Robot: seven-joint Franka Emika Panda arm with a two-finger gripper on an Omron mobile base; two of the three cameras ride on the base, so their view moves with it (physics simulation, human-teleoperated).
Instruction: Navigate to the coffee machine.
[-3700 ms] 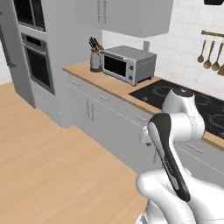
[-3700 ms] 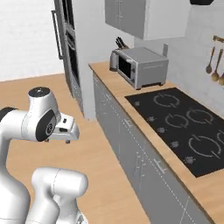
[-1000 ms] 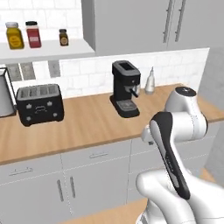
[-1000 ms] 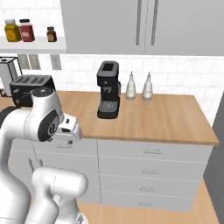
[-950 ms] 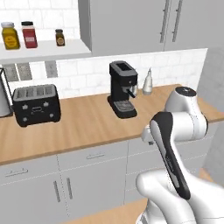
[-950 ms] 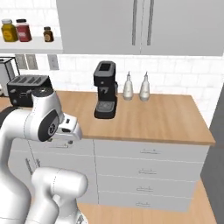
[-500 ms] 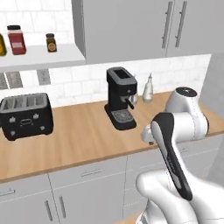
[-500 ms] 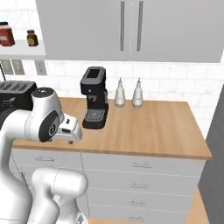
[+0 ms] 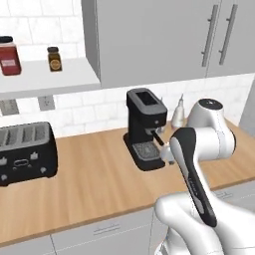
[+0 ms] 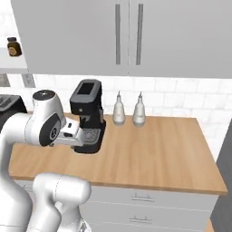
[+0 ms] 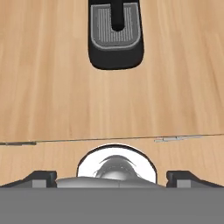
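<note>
Coffee machine: seen standing upright on the wooden surface, against the tiled wall, its silver drip grate turned toward the robot; in the hand view its base lies at the top centre.
Neighbours: a black toaster is set well apart on one side, two pale bottles just beside it on the other (neither is to be taken for the goal).
Gripper: held above the surface edge, nothing between the fingertips; the tips are seen spread wide at the frame's bottom corners.
Step in hand: the final approach is judged nearly complete.
Advice: the base should be squared to the machine and halted short of the drawers, the arm kept tucked.
</note>
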